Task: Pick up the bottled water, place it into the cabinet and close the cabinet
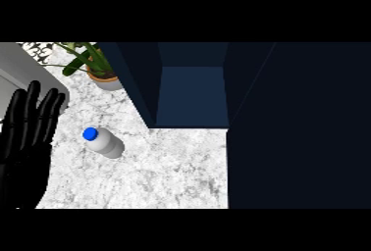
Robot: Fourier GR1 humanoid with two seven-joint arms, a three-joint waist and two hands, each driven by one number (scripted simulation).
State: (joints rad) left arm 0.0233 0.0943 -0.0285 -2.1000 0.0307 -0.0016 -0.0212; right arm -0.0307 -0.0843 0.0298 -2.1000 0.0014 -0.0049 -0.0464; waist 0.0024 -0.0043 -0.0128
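Bottled water (102, 142) upright on the marble desk (174, 166)
Left hand (29, 130) rests at left edge, fingers straight; navy cabinet (192, 95) open beside potted plant (98, 66).

Counter (174, 171) of white marble with grey veining, smooth; bottle (106, 143) of pale plastic, matt, its cap (91, 133) glossy blue; cabinet (190, 93) dark blue, matt; hand (27, 132) black, slightly glossy.

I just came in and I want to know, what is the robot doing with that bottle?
Nothing is holding the bottle yet. It stands on the counter with its blue cap on. The robot's left hand rests open at the left edge, fingers up, beside the bottle. The dark blue cabinet is open behind it, with a potted plant to its left. The right hand is out of sight.
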